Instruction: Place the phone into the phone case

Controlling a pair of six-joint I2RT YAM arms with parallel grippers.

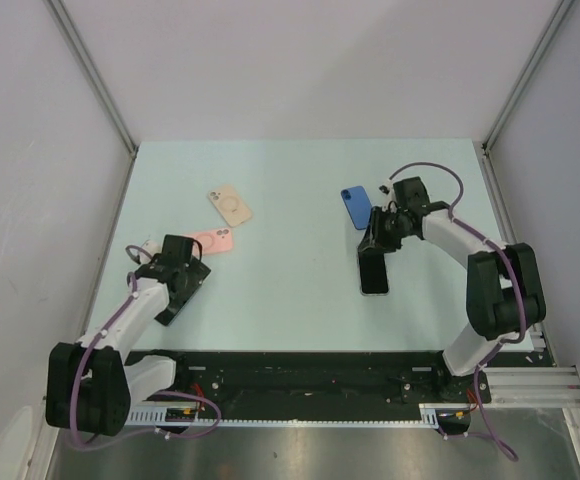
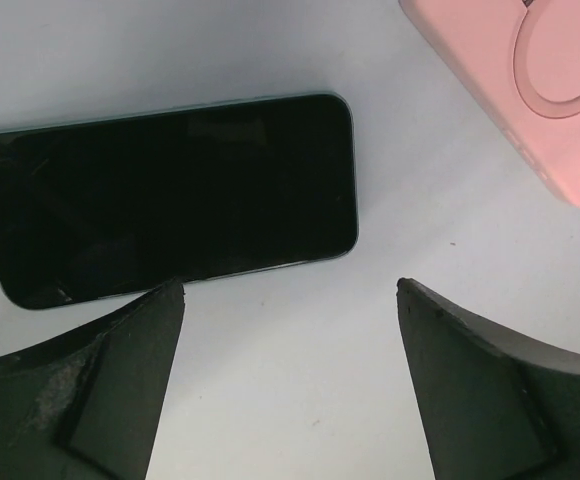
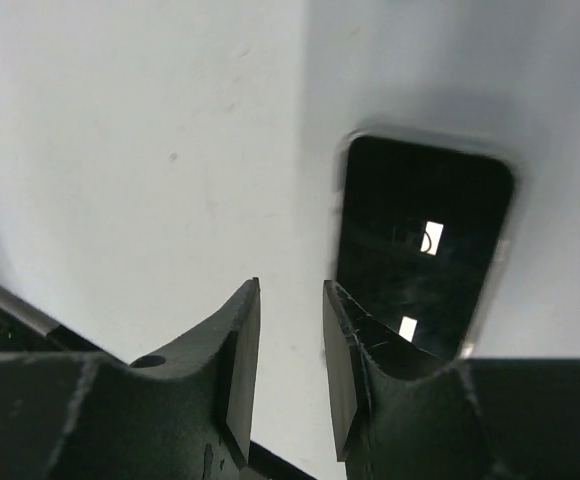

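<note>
A black-screened phone [image 1: 375, 275] lies face up on the table, right of centre. It also shows in the right wrist view [image 3: 420, 240], just right of my fingers. My right gripper [image 1: 375, 238] [image 3: 292, 285] hovers over its far end, jaws only narrowly apart with bare table between them. A pink case [image 1: 211, 242] [image 2: 530, 90] lies back up at the left. My left gripper [image 1: 182, 260] [image 2: 290, 285] is wide open and empty beside it. A second dark phone [image 2: 170, 195] lies just ahead of the left fingers, hidden under the arm in the top view.
A beige case [image 1: 230, 205] lies behind the pink one. A blue case [image 1: 356, 207] lies just behind the right gripper. The black rail [image 1: 300, 375] with the arm bases runs along the table's near edge. Grey walls close in both sides.
</note>
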